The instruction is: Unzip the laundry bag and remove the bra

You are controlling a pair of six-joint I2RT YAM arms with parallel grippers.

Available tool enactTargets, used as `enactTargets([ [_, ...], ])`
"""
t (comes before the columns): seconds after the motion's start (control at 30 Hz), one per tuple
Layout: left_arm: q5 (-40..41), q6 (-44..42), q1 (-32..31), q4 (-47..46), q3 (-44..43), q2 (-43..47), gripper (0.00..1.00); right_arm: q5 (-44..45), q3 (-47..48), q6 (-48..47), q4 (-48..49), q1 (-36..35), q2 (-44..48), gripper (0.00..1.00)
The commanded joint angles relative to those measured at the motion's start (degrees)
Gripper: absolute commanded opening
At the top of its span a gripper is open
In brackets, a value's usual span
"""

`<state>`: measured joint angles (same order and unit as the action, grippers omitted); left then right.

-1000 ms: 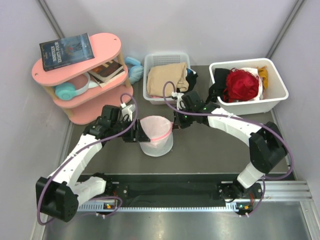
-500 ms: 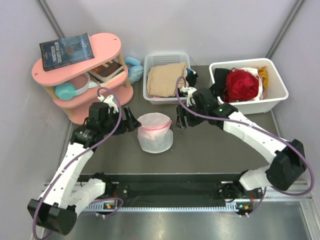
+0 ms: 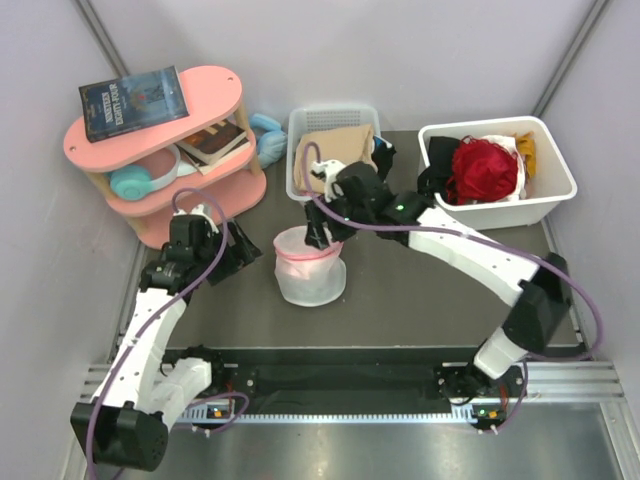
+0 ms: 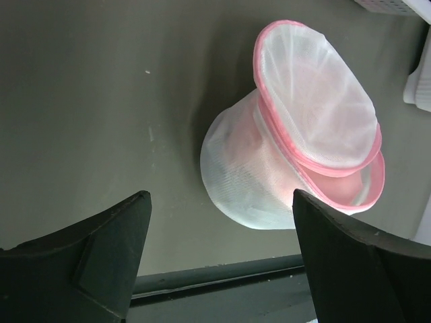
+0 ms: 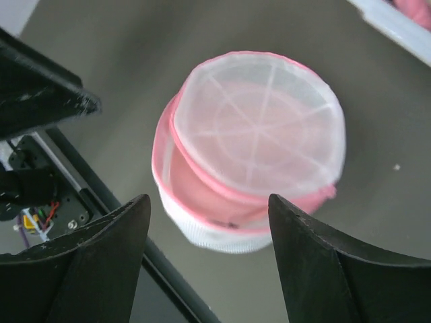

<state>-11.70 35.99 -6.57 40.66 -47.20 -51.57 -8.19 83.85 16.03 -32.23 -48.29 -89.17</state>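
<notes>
One laundry bag [image 3: 311, 270] stands near the centre of the counter [image 3: 430, 290]. Its round lid [image 5: 259, 124] sits askew, and the pink zipper trim is parted along part of the rim. We cannot tell how far round the opening runs. Through the mesh we make out only a pale pink blur, and we cannot identify the bra in any view.

We count two sets of fingers. The left fingers [image 4: 101, 256] are spread wide at the bag's 9 o'clock, apart from it and holding nothing. The right fingers [image 5: 87, 269] are likewise spread wide above the bag's 12 o'clock edge, holding nothing. From overhead they cover that edge, so we cannot judge contact.

We count two white bins. One bin [image 3: 296, 150] at 12 o'clock holds a tan garment [image 3: 335, 155]. The other bin [image 3: 560, 195] at 2 o'clock holds a red garment [image 3: 485, 170] and a black garment [image 3: 437, 165], and its lower contents are hidden. One pink shelf [image 3: 215, 85] stands at 10 o'clock with one book [image 3: 133, 102] on top.
</notes>
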Motion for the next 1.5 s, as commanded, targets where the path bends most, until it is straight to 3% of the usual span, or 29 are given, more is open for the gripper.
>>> enactTargets([
  [0.0,-3.7,3.1,0.4,-4.1,2.5,2.4,0.89,2.0,5.0,-0.7,3.8,-2.9,-8.1,0.7],
  [0.23,-5.3,5.2,0.4,-5.2,4.9,3.2,0.89,3.8,5.2,-1.7,4.5,-6.2,-13.8,0.7],
  [0.63,-13.8,10.2,0.4,-13.2,12.6,2.8,0.83,7.1,-8.4,3.6,9.2,-11.6,-10.1,0.71],
  [0.9,-16.6,12.3,0.4,-18.0,17.4,2.2,0.75,8.0,-10.8,5.7,12.2,-13.2,-10.8,0.7],
  [1.0,-17.5,13.5,0.3,-20.3,19.3,2.4,0.74,8.0,-10.8,6.0,13.1,-13.4,-11.6,0.6],
  [1.23,-17.4,14.3,0.0,-23.2,21.0,2.5,0.71,7.9,-11.1,6.7,13.7,-13.5,-12.3,0.19],
  [1.33,-17.7,14.0,-0.1,-23.5,21.5,1.6,0.61,7.9,-11.6,7.3,13.9,-13.5,-12.1,0.05],
  [1.37,-18.1,13.9,-0.1,-23.6,21.6,1.5,0.53,7.9,-11.8,7.4,14.0,-13.5,-11.9,0.02],
  [1.47,-18.6,13.6,-0.2,-23.2,22.0,2.5,0.39,7.9,-12.3,7.8,14.3,-13.5,-11.2,0.0],
])
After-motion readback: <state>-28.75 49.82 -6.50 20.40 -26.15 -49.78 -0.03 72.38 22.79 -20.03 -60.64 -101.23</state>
